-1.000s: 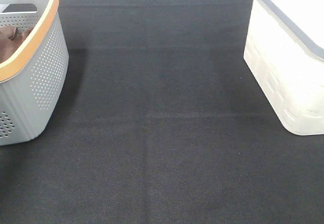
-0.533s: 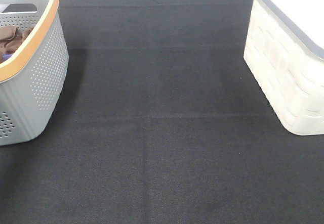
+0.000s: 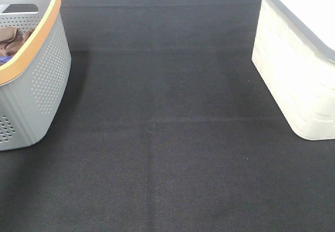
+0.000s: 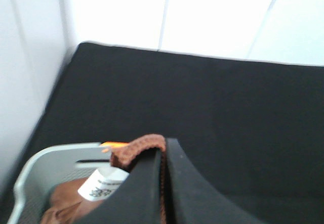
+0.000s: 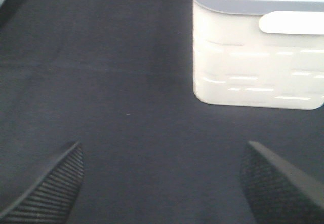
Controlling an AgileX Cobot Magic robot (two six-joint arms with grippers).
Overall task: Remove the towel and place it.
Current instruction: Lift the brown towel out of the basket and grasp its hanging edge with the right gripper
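Observation:
A brown towel lies inside the grey perforated basket with an orange rim at the far left of the exterior view. In the left wrist view my left gripper is shut on an edge of the brown towel, lifted above the basket; a white label hangs from the towel. My right gripper is open and empty above the black cloth, facing the white bin. Neither gripper shows in the exterior view.
A white bin with a grey rim stands at the right. A black cloth covers the table between basket and bin. A white wall stands behind the table.
In the basket the towel has shifted and risen a little; a bit of blue now shows under it at the left edge.

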